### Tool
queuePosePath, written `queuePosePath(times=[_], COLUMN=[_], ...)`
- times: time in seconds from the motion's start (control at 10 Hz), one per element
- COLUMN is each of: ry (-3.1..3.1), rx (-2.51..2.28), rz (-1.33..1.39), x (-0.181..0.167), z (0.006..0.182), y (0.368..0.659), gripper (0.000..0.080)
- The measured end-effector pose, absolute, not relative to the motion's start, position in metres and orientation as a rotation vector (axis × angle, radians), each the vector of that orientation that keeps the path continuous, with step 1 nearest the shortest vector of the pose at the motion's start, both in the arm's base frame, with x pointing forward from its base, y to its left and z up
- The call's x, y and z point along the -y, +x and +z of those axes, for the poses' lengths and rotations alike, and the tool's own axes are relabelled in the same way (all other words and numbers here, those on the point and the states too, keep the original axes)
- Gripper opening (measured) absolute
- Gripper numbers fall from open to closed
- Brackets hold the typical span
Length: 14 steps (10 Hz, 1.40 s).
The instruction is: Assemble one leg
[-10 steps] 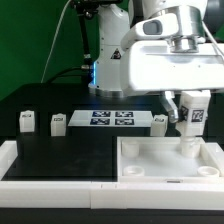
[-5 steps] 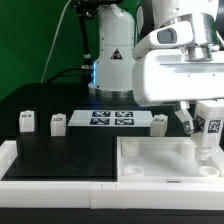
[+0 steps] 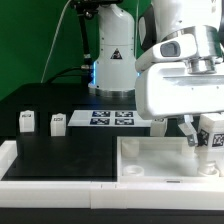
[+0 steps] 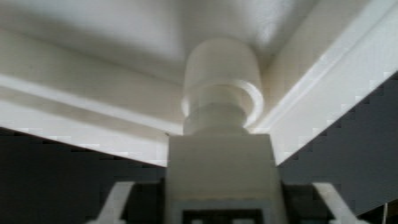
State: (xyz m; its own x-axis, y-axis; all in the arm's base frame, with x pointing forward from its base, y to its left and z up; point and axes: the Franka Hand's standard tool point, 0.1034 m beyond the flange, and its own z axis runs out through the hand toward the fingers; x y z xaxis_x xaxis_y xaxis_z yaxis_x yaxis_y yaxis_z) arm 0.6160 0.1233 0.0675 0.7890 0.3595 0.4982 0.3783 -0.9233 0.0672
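The gripper [image 3: 205, 133] is closed on the leg [image 3: 211, 148], pinching it by its tagged upper part at the far right of the exterior view. The leg's long axis stands close to upright, its free end pointing down at the front corner of the tray [image 3: 160, 162] on the exterior view's right. So the relation that counts is straight along that axis: the corner lies directly beyond the leg's tip, with no sideways gap to be seen. In the wrist view the leg [image 4: 221, 105] runs from between the fingers [image 4: 118, 203] into the angle where two tray walls [image 4: 107, 95] meet, and its rounded end sits right at that corner. Whether the tip is already seated in a hole or only resting on it cannot be told. The arm reaches down from above with the wrist roughly vertical and its big white housing over the tray. Two spare legs [image 3: 27, 122] stand well apart at the exterior view's left, beside the marker board [image 3: 112, 119].
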Motion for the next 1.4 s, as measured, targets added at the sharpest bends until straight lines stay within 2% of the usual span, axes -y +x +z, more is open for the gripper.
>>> queuePosePath(times=[0.6, 1.1, 1.2, 1.3, 1.4], ry=[-2.946, -2.942, -2.942, -2.942, -2.942], rx=[0.599, 0.578, 0.578, 0.578, 0.578], rz=[-0.786, -0.808, -0.808, -0.807, -0.807], x=[-0.118, -0.121, -0.121, -0.121, -0.121], z=[0.052, 0.052, 0.052, 0.052, 0.052], y=[0.611, 0.612, 0.612, 0.612, 0.612], gripper=[0.0290, 0.0290, 0.0538, 0.0538, 0.0615])
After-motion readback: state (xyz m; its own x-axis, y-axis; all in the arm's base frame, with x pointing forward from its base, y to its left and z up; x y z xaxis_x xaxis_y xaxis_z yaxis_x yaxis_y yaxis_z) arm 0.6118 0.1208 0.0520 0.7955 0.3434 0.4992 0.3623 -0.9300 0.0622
